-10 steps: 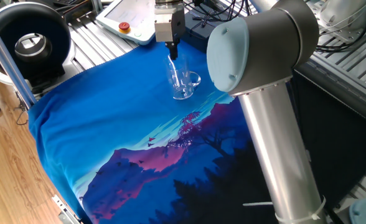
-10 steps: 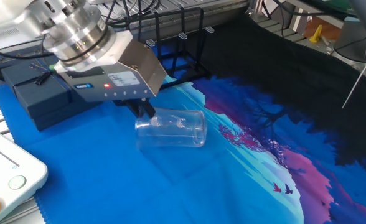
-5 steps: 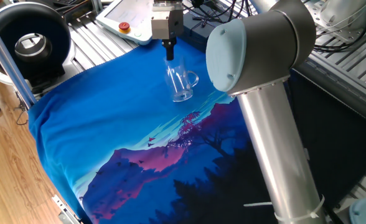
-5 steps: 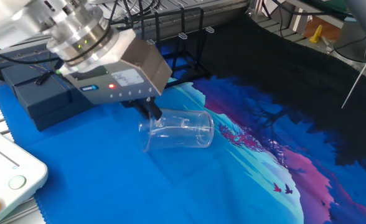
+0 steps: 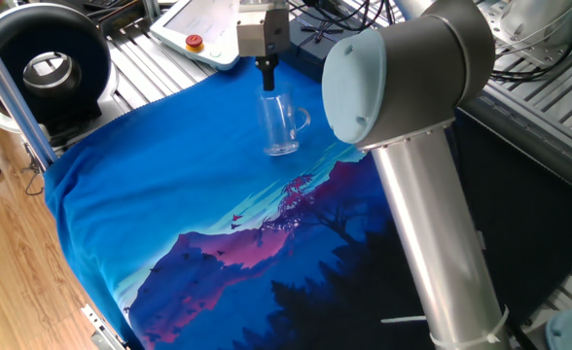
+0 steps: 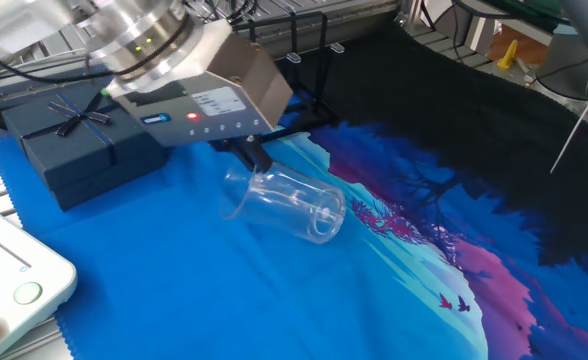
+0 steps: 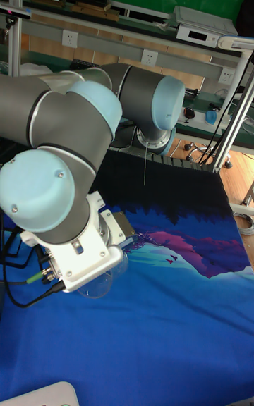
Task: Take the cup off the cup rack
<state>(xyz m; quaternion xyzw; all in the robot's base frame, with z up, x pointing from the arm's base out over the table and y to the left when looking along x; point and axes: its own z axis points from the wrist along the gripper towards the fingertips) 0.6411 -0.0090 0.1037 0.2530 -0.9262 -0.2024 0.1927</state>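
Observation:
The cup [image 5: 279,124] is a clear glass mug with its handle pointing right, held just above the blue cloth [image 5: 169,194]. My gripper [image 5: 266,80] comes down from above and is shut on the cup's rim. In the other fixed view the cup [image 6: 292,204] is tilted, mouth to the left, under the gripper [image 6: 248,160]. Behind the gripper body stands the cup rack [image 6: 325,60], a thin black frame with nothing on its visible bars. The tall fixed view shows only part of the cup [image 7: 106,278] below the wrist.
A dark navy box with a bow [image 6: 74,145] lies left of the cup. A white teach pendant [image 5: 200,29] sits at the cloth's far edge, near a black round device [image 5: 48,63]. The arm's thick elbow [image 5: 403,87] stands right of the cup.
The gripper has closed further and lifted slightly, tilting the held cup.

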